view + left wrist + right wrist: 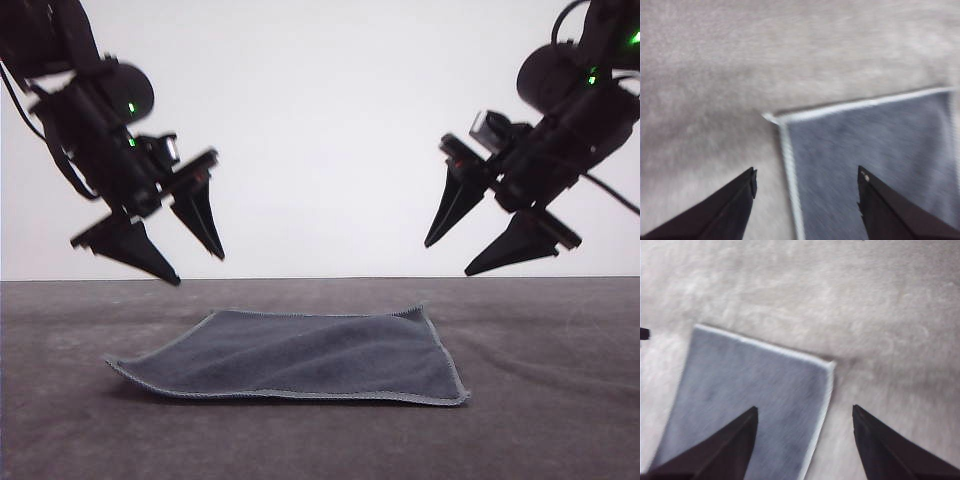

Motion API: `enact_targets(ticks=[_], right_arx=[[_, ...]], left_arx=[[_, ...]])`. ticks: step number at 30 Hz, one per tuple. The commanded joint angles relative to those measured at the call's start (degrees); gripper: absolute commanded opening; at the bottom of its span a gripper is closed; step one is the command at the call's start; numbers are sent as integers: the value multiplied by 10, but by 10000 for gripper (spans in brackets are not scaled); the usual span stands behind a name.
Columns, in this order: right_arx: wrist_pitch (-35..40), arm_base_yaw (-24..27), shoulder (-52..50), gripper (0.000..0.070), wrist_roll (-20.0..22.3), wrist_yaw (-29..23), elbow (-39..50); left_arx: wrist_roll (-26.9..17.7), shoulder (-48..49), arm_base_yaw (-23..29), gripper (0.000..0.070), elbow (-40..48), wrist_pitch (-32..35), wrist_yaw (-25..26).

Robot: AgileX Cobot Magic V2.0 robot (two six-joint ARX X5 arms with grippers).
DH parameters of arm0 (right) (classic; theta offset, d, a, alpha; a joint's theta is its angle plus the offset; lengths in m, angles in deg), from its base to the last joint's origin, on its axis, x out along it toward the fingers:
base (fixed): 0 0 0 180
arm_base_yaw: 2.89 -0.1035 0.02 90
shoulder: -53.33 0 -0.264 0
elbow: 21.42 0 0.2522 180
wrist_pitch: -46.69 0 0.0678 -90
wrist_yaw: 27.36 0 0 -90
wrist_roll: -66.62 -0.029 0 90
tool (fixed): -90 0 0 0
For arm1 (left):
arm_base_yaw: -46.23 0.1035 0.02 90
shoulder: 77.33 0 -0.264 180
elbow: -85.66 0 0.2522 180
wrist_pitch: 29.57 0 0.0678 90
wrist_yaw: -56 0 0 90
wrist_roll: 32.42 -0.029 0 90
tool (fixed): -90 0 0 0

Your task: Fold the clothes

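The clothes (pixel 300 355) are one small square cloth lying flat on the grey table, dark grey face up, with a light stitched edge. My left gripper (pixel 197 267) hangs open in the air above and to the left of it, holding nothing. My right gripper (pixel 447 258) hangs open above its right side, also holding nothing. The left wrist view shows a corner of the cloth (pixel 865 160) beyond the spread fingers (pixel 735 200) of the left gripper (pixel 806 176). In the right wrist view another corner (pixel 755 395) lies beyond the spread fingers (pixel 875 440) of the right gripper (pixel 805 412).
A grey felt-like table surface (pixel 560 400) stretches all around the cloth. A plain white wall (pixel 330 130) rises behind the table's far edge.
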Motion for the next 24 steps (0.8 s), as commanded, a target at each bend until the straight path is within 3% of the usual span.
enact_targets(ticks=[1, 6, 24], right_arx=[[14, 0, 19, 383, -15, 4, -12], [38, 0, 47, 390, -25, 32, -12], [74, -5, 92, 390, -51, 33, -19]], left_arx=[[9, -22, -1, 395, -13, 11, -1], [11, -44, -1, 395, -13, 31, 0], [41, -84, -5, 395, -13, 75, 34]])
